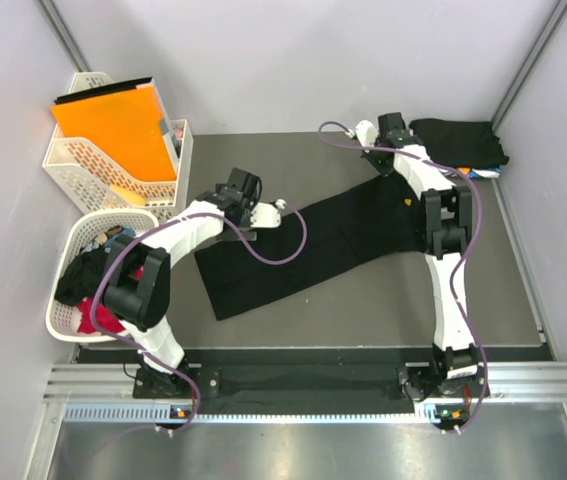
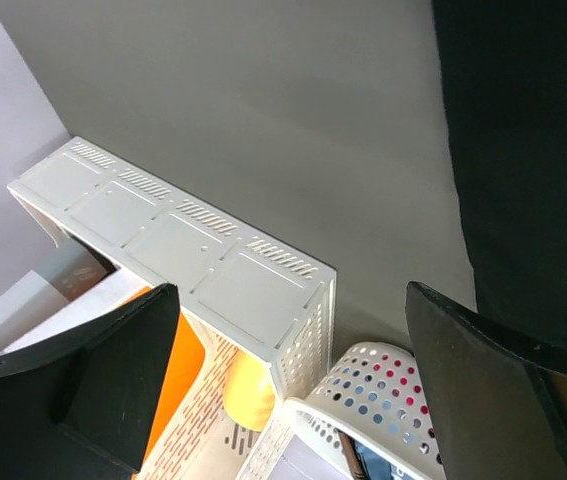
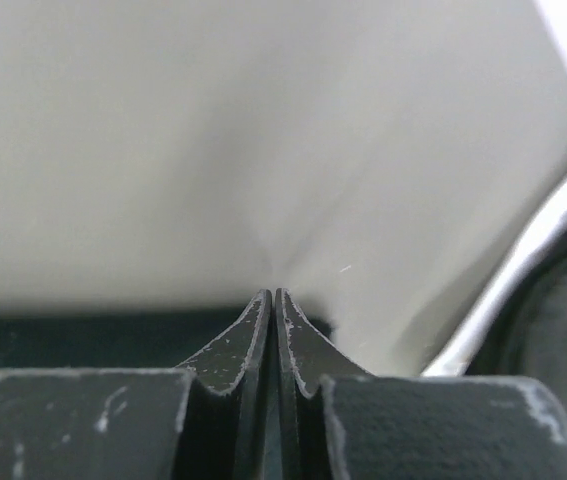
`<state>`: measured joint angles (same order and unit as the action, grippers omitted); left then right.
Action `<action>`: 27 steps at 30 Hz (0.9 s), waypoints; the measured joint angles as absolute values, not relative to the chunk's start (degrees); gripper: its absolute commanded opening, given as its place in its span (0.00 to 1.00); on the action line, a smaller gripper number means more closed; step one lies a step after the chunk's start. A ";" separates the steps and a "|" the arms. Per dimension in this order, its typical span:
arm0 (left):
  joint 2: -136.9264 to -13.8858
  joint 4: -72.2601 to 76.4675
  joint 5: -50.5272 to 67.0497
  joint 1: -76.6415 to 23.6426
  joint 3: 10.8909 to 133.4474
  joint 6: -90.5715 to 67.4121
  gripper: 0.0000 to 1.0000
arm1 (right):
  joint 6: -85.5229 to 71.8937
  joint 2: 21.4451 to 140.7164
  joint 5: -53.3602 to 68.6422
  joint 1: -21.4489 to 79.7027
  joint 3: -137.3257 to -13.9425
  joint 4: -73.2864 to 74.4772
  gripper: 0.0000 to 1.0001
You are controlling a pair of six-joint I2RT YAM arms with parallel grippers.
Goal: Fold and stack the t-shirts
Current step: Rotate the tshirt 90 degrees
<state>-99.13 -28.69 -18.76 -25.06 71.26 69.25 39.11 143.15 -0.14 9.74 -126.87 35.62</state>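
Observation:
A long black t-shirt (image 1: 313, 245) lies folded into a strip slantwise across the dark table; its edge shows in the left wrist view (image 2: 533, 150). A folded black t-shirt (image 1: 458, 140) rests at the back right corner. More t-shirts, black and red (image 1: 93, 290), are bunched in the round basket. My left gripper (image 1: 248, 215) (image 2: 293, 400) hovers over the strip's left end, open with nothing between its fingers. My right gripper (image 1: 388, 122) (image 3: 273, 295) is low near the strip's far end, pointing at the back wall, shut with nothing visible in it.
A white lattice basket (image 1: 113, 165) (image 2: 213, 270) holding an orange folder (image 1: 118, 125) stands at the back left. The round perforated basket (image 1: 68, 250) (image 2: 383, 385) sits in front of it. Grey walls enclose the table on three sides.

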 measured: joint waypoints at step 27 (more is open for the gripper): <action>-97.47 -37.82 -0.95 -24.71 70.19 71.66 0.00 | 30.59 112.44 8.19 -0.99 -96.16 39.00 0.02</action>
<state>-97.47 -37.82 -0.95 -24.71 70.19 71.66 30.59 112.44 8.19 -0.99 -96.16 39.00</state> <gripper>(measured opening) 0.380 0.029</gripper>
